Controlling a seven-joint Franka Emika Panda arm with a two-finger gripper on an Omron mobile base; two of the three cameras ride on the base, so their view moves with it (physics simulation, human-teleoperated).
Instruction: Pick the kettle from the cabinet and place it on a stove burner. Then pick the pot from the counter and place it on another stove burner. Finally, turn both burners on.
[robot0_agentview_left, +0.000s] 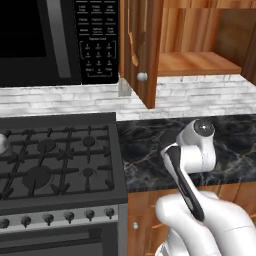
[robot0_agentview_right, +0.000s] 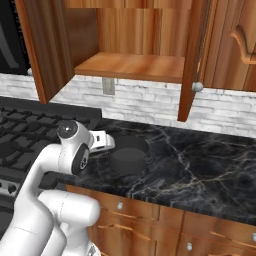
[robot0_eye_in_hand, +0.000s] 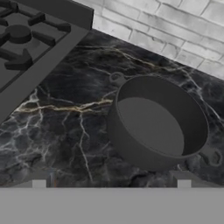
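**Jaws spread wide above the pot on the counter**

Jaws were seen fully parted, with nothing held between them; the gripper (robot0_eye_in_hand: 111, 183) was poised over the black marble counter (robot0_eye_in_hand: 65, 127), its two finger tips (robot0_eye_in_hand: 39, 183) showing at the bottom of the hand view on either side of the pot (robot0_eye_in_hand: 157, 124). The pot, round, dark grey and lidless, was seen standing upright on the counter just beside the range, with small lug handles at its rim and nothing inside it. In the right base view the same pot (robot0_agentview_right: 129, 155) was partly hidden by the white arm's wrist, which was bent low over the worktop (robot0_agentview_right: 200, 160).

The kettle (robot0_agentview_left: 2, 144) was glimpsed at the far left edge of the left base view as a small silvery rounded shape on the grate of the stove (robot0_agentview_left: 55, 160); little more of it could be made out. The stove burners (robot0_agentview_left: 46, 146) were seen as black caps under black cast-iron prongs, and a row of dark knobs (robot0_agentview_left: 68, 216) was seen along the front of the range.

Above the counter, the wooden cabinet (robot0_agentview_right: 130, 65) was seen with both doors swung open, and its shelf (robot0_agentview_left: 195, 64) was bare. A round silver knob (robot0_agentview_left: 142, 76) was seen on the left door. A black microwave (robot0_agentview_left: 50, 40) was mounted over the stove, and a white brick backsplash (robot0_agentview_right: 150, 102) was seen running behind the counter.
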